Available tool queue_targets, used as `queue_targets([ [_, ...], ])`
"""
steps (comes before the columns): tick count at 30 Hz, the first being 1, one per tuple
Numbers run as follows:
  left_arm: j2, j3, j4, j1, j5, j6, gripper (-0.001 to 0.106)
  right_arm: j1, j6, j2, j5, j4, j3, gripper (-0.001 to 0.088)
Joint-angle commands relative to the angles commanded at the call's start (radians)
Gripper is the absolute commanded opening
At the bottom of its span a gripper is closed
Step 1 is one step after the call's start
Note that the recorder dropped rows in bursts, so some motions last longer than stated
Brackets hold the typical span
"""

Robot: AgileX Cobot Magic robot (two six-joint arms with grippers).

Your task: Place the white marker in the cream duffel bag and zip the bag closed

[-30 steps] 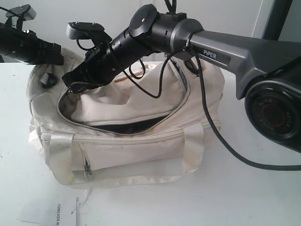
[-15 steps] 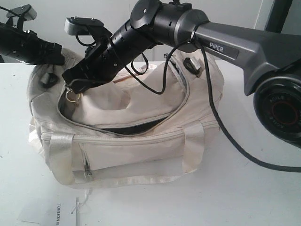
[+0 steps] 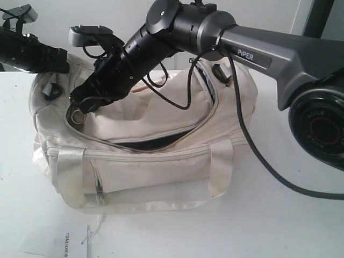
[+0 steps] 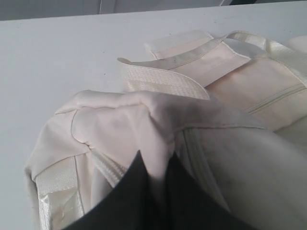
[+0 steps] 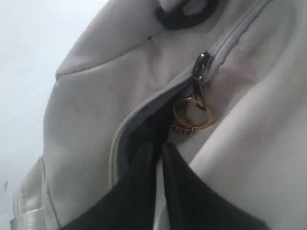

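A large, soft cream duffel bag [image 3: 161,172] lies on a white worktop [image 3: 279,226]. Its fabric is slack and creased. One shiny cream webbing handle loops down the near side, a front zip pocket [image 3: 99,188] sits low on the left, and a black strap ring [image 3: 52,92] hangs at the left end.

The bag's long axis runs left to right across the exterior view, with the pocket side facing the camera. The curved top zipper arcs from end to end and stands partly open, showing a dark slit of interior [image 3: 150,144] near the middle.

The right gripper [image 5: 156,146] reaches across from the right to the bag's left end. The right wrist view best shows the detail there: a dark metal zipper slider [image 5: 201,67] with a gold ring [image 5: 192,115] and a short chain hanging just beyond the fingertips. The fingers stand almost together with a thin slit between them. Whether they pinch anything cannot be told.

The left gripper [image 4: 154,155] meets the bag's upper left end. Only the left wrist view shows its hold: the two dark fingers are clamped on a raised fold of the cream fabric, which bulges up between them.
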Motion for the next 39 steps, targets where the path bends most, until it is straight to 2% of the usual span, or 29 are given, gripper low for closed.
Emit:
queue_targets([
  [4,0.0,0.0,0.0,0.0,0.0,0.0,0.0,0.014,-0.349,0.032,-0.051,-0.006,0.0,0.0441],
  [6,0.0,0.0,0.0,0.0,0.0,0.0,0.0,0.026,-0.492,0.044,-0.081,-0.009,0.0,0.0495],
  [8,0.0,0.0,0.0,0.0,0.0,0.0,0.0,0.033,-0.561,0.057,-0.112,-0.009,0.0,0.0525],
  [11,0.0,0.0,0.0,0.0,0.001,0.0,0.0,0.04,-0.574,0.086,-0.173,-0.004,0.0,0.0531],
  [15,0.0,0.0,-0.013,0.0,0.006,0.0,0.0,0.04,-0.394,0.125,-0.251,-0.008,0.0,0.0531],
  [17,0.0,0.0,-0.024,0.0,0.009,0.002,0.0,0.04,-0.292,0.127,-0.306,0.039,0.0,0.0532],
  [18,0.0,0.0,-0.024,0.0,0.013,0.002,0.0,0.04,-0.285,0.127,-0.323,0.073,0.0,0.053],
  [19,0.0,0.0,-0.026,0.0,0.013,0.002,0.0,0.041,-0.285,0.127,-0.327,0.082,0.0,0.0516],
  [21,0.0,0.0,-0.026,0.0,0.013,0.002,0.0,0.045,-0.265,0.125,-0.307,0.073,0.0,0.0212],
  [22,0.0,0.0,-0.026,0.0,0.013,0.002,0.0,0.045,-0.178,0.114,-0.264,0.066,0.0,0.001],
  [26,0.0,0.0,-0.023,0.0,0.013,0.002,0.0,0.037,0.014,0.056,-0.09,-0.074,0.0,0.0],
  [32,0.0,0.0,-0.023,0.0,0.015,0.002,0.0,0.016,0.061,0.0,-0.068,-0.103,0.0,0.0],
  [39,0.0,0.0,-0.023,0.0,0.015,0.002,0.0,0.014,0.092,-0.002,-0.014,-0.099,0.0,0.0],
])
